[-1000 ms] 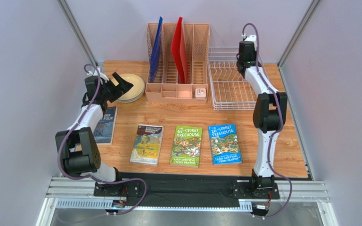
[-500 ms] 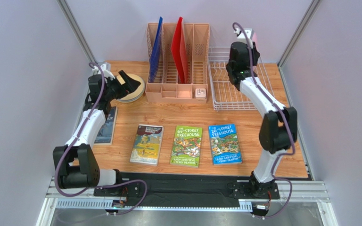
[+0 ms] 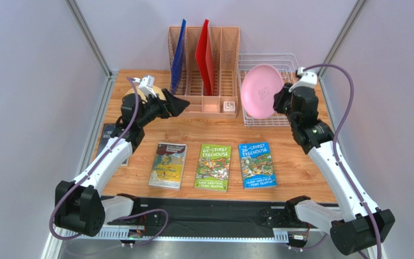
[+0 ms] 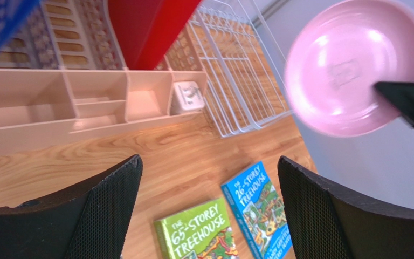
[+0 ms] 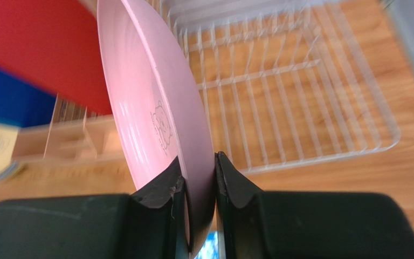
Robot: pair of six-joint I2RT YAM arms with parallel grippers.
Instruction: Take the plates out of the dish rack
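Observation:
My right gripper (image 3: 279,101) is shut on the rim of the pink plate (image 3: 261,90) and holds it tilted on edge, in the air over the front of the white wire dish rack (image 3: 258,123). In the right wrist view the fingers (image 5: 199,162) pinch the plate (image 5: 150,97), with the rack (image 5: 301,108) showing no plates behind. My left gripper (image 3: 180,104) is open and empty, in front of the organiser, facing the pink plate (image 4: 349,70). Its jaws (image 4: 209,167) stand wide apart. A tan plate stack (image 3: 126,99) lies at the far left, mostly hidden by my left wrist.
The salmon-pink organiser (image 3: 204,102) holds an upright blue board (image 3: 179,54) and red board (image 3: 205,54), with a small white item (image 3: 229,106) in its front tray. Three books (image 3: 168,165), (image 3: 213,166), (image 3: 257,164) lie in a row; a dark book (image 3: 107,135) lies at the left edge.
My right arm pulled the pink plate up out of the rack and drew it nearer and left. My left gripper swung right, away from the plate stack, and stayed open.

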